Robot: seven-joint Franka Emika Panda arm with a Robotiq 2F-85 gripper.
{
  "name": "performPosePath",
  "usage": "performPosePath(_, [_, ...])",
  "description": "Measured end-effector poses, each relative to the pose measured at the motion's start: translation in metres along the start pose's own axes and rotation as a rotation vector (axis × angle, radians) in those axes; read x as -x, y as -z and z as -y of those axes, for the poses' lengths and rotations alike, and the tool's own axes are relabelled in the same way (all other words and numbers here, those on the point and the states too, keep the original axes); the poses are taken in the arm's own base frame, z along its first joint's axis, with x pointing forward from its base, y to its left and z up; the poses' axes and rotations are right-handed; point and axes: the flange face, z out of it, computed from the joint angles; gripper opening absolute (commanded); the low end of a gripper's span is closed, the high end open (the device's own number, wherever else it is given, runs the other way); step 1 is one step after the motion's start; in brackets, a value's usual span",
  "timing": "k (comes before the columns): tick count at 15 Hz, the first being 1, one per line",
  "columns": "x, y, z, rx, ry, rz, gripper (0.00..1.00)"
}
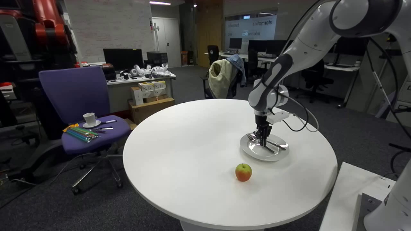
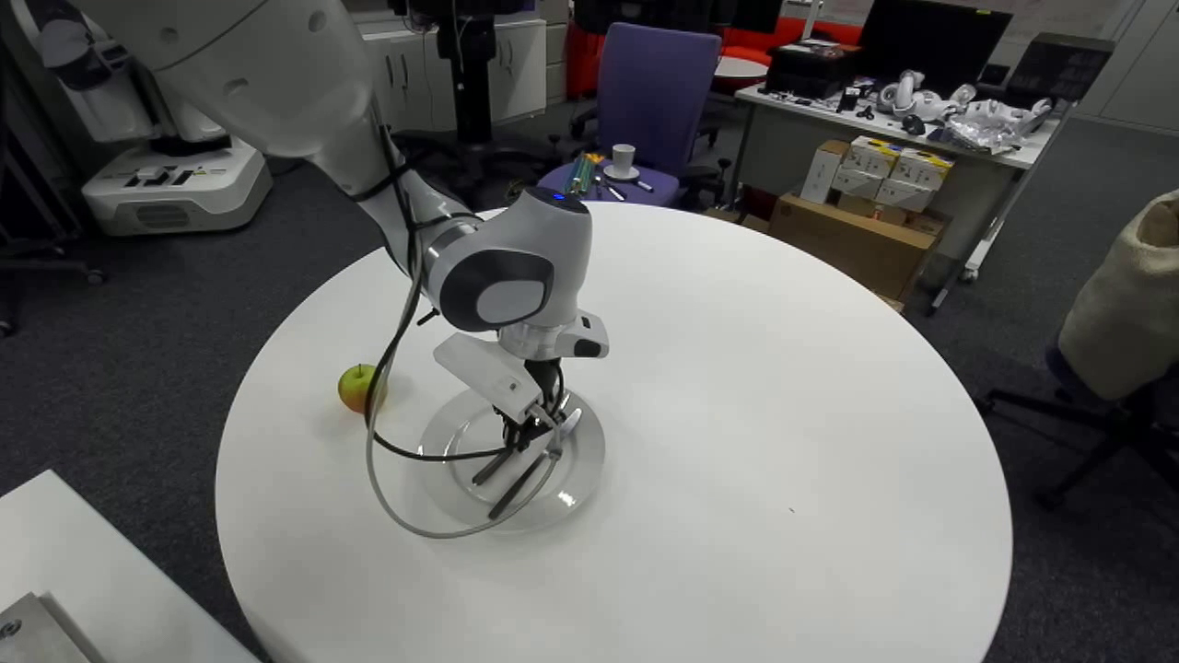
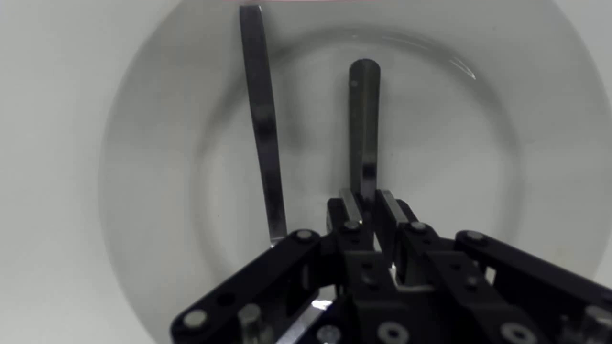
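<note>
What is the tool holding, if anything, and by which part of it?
The tool seems closed on a piece of cutlery, by its handle, away from the end. Its kind I cannot tell: the head is hidden in the wrist view.

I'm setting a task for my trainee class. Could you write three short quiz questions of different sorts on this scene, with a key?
1. Fill in the blank: on the round table, near the plate but not on it, rests a red-and-green (blank).

2. True or false: the cup stands on a saucer on the purple chair.

3. In the wrist view, what does the claw have between its fingers?
A) the cup's rim
B) a cutlery handle
C) the saucer's edge

Key: 1: apple; 2: true; 3: B.
</note>
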Motion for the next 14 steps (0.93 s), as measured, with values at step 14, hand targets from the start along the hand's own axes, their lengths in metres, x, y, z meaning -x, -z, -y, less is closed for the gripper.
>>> performPosePath(14, [-0.009,0.03,0.038,0.035,0.092,-0.045,0.09])
